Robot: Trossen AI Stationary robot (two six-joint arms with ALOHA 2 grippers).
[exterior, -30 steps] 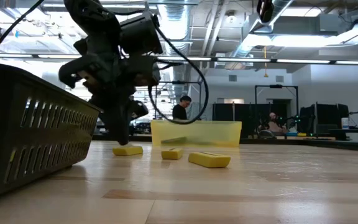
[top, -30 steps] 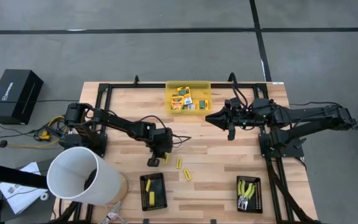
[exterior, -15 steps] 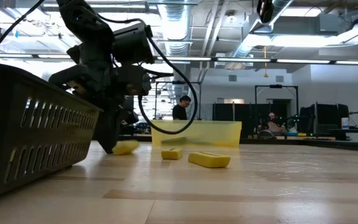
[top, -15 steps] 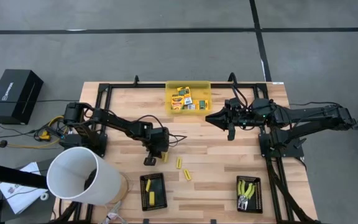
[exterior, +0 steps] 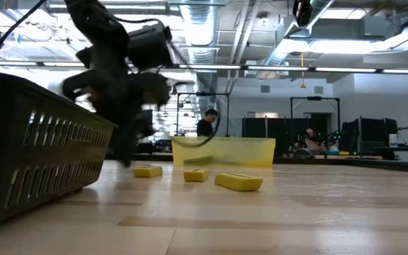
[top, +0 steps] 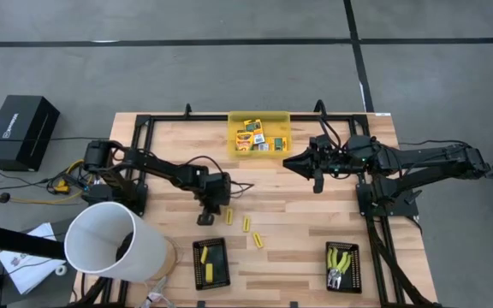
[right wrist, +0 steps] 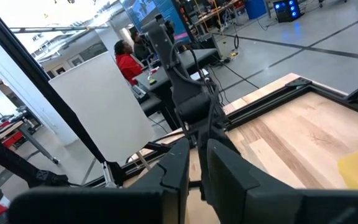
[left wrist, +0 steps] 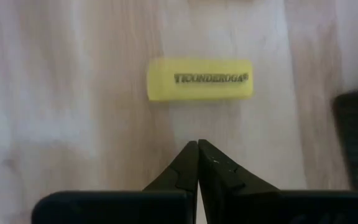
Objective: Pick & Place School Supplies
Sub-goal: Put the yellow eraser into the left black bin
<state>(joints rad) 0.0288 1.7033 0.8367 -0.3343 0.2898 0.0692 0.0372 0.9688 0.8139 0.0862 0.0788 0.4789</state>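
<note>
From above, the left hand [top: 205,218] hovers low over the tabletop [top: 298,205], fingers pressed together, empty, beside loose yellow sticks [top: 246,224]. Its wrist view shows one stick [left wrist: 200,79] just ahead, unheld. The right hand [top: 288,161] waits near the yellow bin [top: 258,116], narrowly parted and empty.

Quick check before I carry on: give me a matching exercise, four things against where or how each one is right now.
Things:
1. left claw
2. hand tools
3. printed boxes
4. right claw

Places or states:
A. inside the yellow bin
B. lying in the black tray on the right arm's side
C. shut, pointing at a loose yellow stick on bare wood
D. above the table beside the yellow bin

Pairs: 1-C, 2-B, 3-A, 4-D
</note>
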